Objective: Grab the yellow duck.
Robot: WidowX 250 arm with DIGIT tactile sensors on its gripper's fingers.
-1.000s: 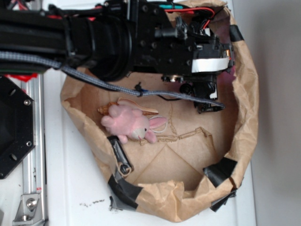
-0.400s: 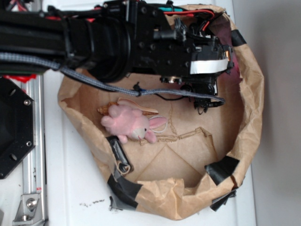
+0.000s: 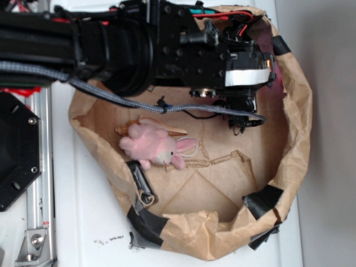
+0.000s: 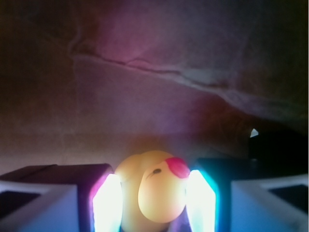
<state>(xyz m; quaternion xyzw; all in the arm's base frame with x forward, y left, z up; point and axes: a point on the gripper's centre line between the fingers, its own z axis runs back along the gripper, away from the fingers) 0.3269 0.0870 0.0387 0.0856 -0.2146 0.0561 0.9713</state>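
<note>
My hand (image 4: 152, 193) is pinching the yellow duck (image 4: 153, 191) between both fingers (image 4: 107, 200), inside the brown paper bag (image 3: 292, 139) near its far wall. The pink plush bunny (image 3: 153, 144) is lying well apart on the bag's floor.

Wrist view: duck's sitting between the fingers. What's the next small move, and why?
Probably close the gripper. In the wrist view the yellow duck sits between the two lit fingers, which flank it closely on both sides; whether they already press it I cannot tell. The exterior view hides the duck under the arm, inside the paper bag, with the pink plush bunny well apart.
</note>
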